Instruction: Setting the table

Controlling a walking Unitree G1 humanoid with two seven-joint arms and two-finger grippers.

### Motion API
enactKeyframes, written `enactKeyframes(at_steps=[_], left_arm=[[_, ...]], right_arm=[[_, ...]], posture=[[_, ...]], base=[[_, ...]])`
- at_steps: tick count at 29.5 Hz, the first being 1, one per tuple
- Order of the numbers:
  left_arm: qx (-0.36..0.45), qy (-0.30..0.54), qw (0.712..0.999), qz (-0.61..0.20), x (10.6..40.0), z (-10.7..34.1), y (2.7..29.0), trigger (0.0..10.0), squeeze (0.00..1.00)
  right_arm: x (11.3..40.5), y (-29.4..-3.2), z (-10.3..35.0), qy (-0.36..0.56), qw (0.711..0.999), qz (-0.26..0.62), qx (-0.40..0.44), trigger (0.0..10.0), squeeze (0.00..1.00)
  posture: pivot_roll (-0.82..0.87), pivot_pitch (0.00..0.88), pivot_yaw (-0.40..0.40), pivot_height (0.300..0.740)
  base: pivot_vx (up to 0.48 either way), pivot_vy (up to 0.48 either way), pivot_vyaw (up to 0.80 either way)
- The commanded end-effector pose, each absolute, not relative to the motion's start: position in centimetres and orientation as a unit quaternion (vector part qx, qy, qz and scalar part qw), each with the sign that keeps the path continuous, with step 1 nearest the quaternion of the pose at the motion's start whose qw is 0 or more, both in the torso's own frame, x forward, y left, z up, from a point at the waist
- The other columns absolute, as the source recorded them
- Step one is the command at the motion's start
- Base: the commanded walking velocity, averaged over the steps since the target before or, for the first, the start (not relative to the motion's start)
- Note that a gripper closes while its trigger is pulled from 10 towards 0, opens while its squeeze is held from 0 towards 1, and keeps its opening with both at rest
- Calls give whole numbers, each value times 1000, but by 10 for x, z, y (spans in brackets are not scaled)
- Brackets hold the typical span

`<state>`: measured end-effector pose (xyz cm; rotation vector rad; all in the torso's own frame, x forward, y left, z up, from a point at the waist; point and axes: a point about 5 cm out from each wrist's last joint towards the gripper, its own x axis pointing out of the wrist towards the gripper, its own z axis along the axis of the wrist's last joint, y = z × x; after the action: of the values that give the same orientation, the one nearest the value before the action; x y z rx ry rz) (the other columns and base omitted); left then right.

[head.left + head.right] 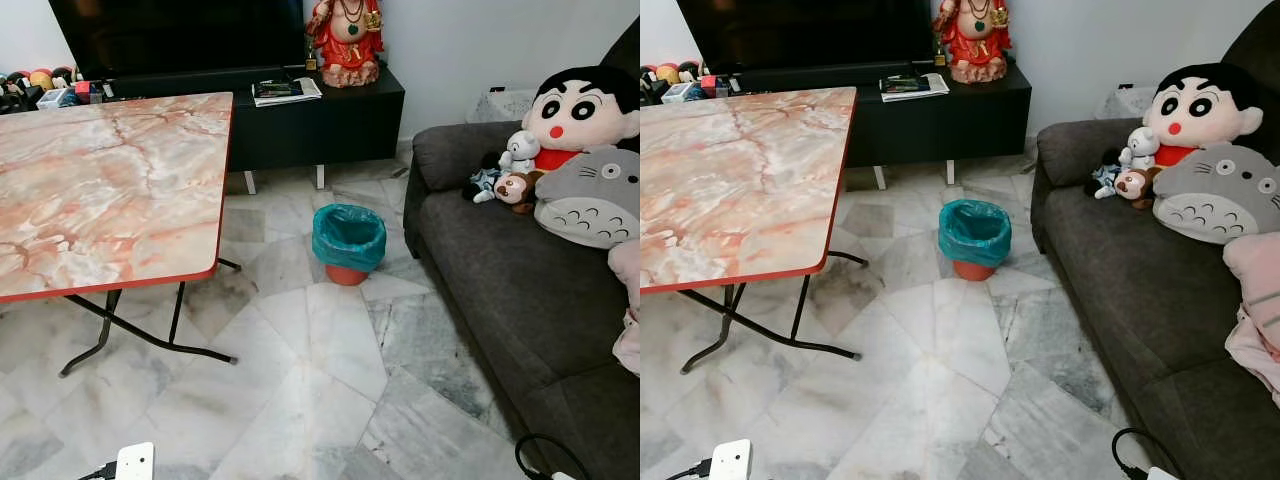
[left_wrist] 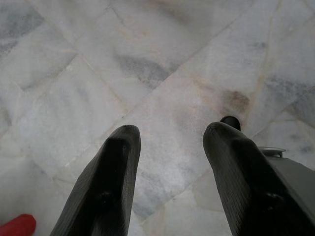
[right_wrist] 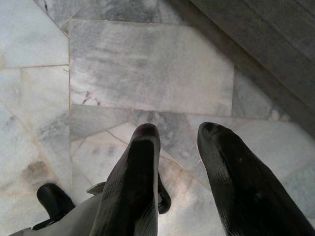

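A folding table (image 1: 110, 190) with a pink marble-pattern top and a red edge stands at the left on black metal legs; its top is bare. My left gripper (image 2: 170, 132) hangs over the marble floor with its two black fingers apart and nothing between them. My right gripper (image 3: 177, 132) hangs open above the floor tiles beside the sofa's base, also holding nothing.
A red bin with a teal liner (image 1: 348, 243) stands on the floor between the table and a dark grey sofa (image 1: 520, 290) with plush toys (image 1: 580, 150). A black TV cabinet (image 1: 310, 115) with papers and a red figurine (image 1: 347, 40) lines the far wall. White parts of my own arms show at the bottom edge of my view.
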<state>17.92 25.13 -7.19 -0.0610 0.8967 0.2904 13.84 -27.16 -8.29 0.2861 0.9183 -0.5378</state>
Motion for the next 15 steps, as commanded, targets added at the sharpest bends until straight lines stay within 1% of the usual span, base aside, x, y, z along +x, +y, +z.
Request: enactKeyframes(at_steps=[1,4,13,15], left_arm=[[-37,440,885,145,174,-74,252,10000,0],[-33,441,885,143,174,-74,252,10000,0],[-35,443,884,142,173,-75,252,10000,0],[-35,443,884,144,173,-75,252,10000,0]], right_arm=[[135,-273,-83,437,849,-262,141,10000,0],[135,-273,-84,437,849,-262,142,10000,0],[135,-273,-83,435,850,-260,143,10000,0],[135,-273,-83,435,851,-259,142,10000,0]], posture=[[-66,71,50,740],[-67,67,51,740],[-67,63,48,740],[-64,69,46,740]], base=[[0,300,0],[0,376,0],[0,304,0],[0,480,0]])
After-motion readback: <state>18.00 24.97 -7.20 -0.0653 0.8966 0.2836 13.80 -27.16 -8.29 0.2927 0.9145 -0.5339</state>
